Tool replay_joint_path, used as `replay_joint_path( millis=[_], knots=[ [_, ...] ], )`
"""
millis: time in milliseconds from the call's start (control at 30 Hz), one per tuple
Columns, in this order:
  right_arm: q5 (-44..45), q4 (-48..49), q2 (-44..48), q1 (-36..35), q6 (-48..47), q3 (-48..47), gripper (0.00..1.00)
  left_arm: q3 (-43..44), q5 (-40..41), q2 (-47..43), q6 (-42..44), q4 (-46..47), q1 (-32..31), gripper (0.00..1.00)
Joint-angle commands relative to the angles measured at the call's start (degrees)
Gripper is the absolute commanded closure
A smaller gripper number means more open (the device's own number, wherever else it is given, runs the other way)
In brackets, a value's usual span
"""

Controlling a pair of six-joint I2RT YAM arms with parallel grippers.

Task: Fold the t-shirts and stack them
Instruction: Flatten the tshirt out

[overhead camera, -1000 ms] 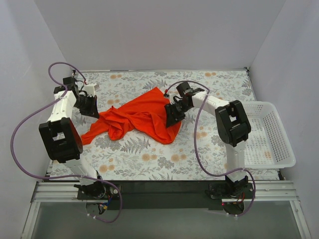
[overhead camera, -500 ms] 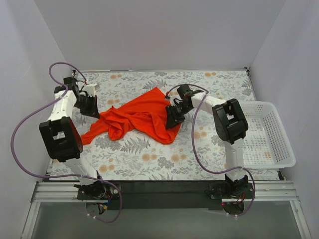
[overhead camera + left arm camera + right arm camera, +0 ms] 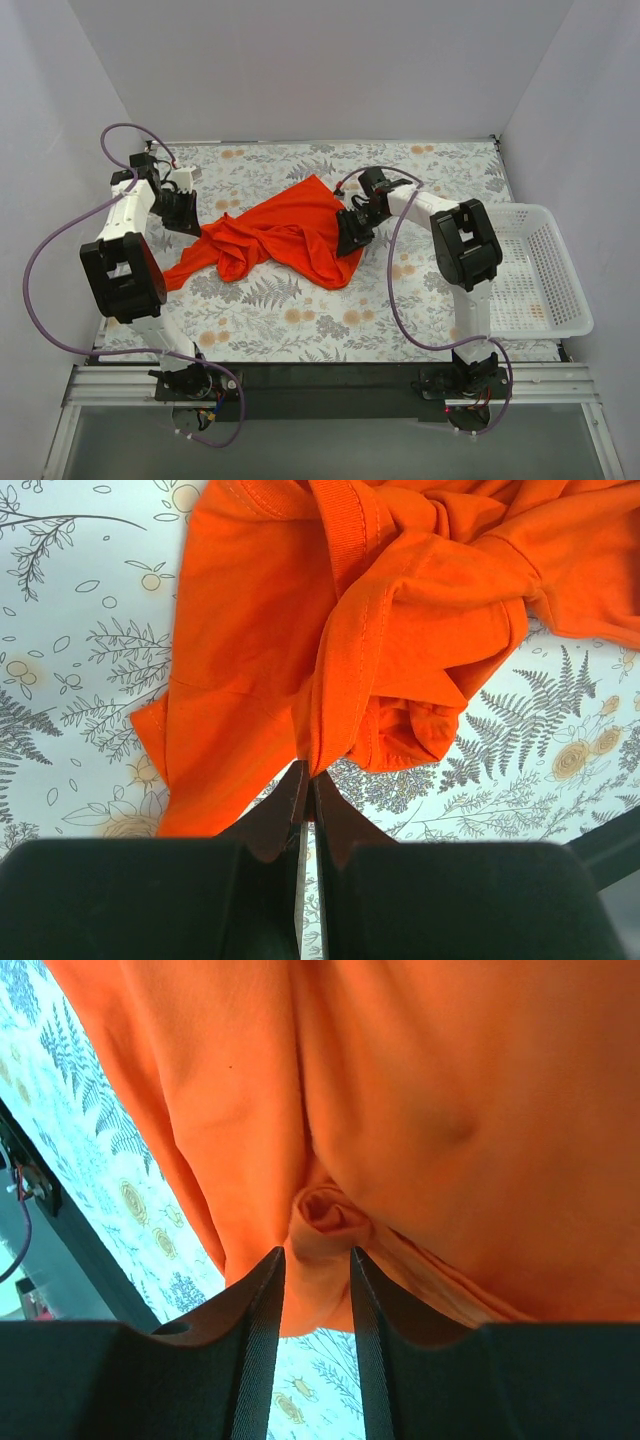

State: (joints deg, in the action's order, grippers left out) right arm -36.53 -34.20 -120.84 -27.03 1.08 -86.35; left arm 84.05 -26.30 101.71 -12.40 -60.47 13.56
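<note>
One orange-red t-shirt (image 3: pixel 285 235) lies crumpled on the floral mat (image 3: pixel 300 315), a sleeve trailing to the lower left. My left gripper (image 3: pixel 186 216) is at the shirt's left end. In the left wrist view the gripper (image 3: pixel 308 776) is shut, pinching a folded edge of the shirt (image 3: pixel 400 630) at its tips. My right gripper (image 3: pixel 350 236) is at the shirt's right edge. In the right wrist view the gripper (image 3: pixel 317 1252) is closed to a narrow gap round a bunched fold of the shirt (image 3: pixel 330 1215), with cloth filling the view above.
A white plastic basket (image 3: pixel 562 300) stands at the mat's right edge, beside the right arm. White walls enclose the back and sides. Purple cables loop from both arms.
The right gripper has shifted slightly at the shirt's right edge. The left gripper and the shirt have barely moved.
</note>
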Motion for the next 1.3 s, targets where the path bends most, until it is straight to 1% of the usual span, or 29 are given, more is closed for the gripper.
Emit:
replay_joint_path(
  millis=[0,133,467,600,733,833,967,1067,1267],
  knots=[
    [0.6,0.6,3.9,1.4,-0.9,0.1,0.62,2.1,-0.7,-0.5,0.3,-0.7,-0.4,1.0],
    [1.4,0.6,3.1,1.5,-0.6,-0.3,0.66,1.7,-0.9,-0.5,0.1,-0.5,-0.5,1.0],
    [1.5,0.6,-1.4,1.1,0.1,-2.0,0.67,1.6,-0.4,-0.5,0.4,-0.5,-0.5,1.0],
    [1.4,0.6,-2.1,0.7,0.1,-2.2,0.67,1.3,-0.5,-0.5,0.2,-0.4,-0.6,1.0],
    [1.0,0.5,-3.0,0.6,0.4,-2.9,0.63,1.3,-0.7,-0.2,0.0,-0.4,-0.6,1.0],
    [-0.6,0.5,-2.8,0.5,0.5,-3.1,0.61,1.1,-0.5,-0.3,0.1,-0.3,-0.6,1.0],
    [-4.9,0.8,-2.0,0.3,0.5,-2.3,0.61,1.1,-0.5,-0.2,0.1,-0.3,-0.6,1.0],
    [-6.3,1.1,-1.5,-0.4,0.5,-2.2,0.63,1.2,-0.4,-0.1,0.1,-0.4,-0.7,1.0],
    [-8.5,1.6,-1.6,-1.3,0.7,-2.2,0.63,1.2,-0.5,0.0,0.1,-0.4,-0.8,1.0]
  ],
)
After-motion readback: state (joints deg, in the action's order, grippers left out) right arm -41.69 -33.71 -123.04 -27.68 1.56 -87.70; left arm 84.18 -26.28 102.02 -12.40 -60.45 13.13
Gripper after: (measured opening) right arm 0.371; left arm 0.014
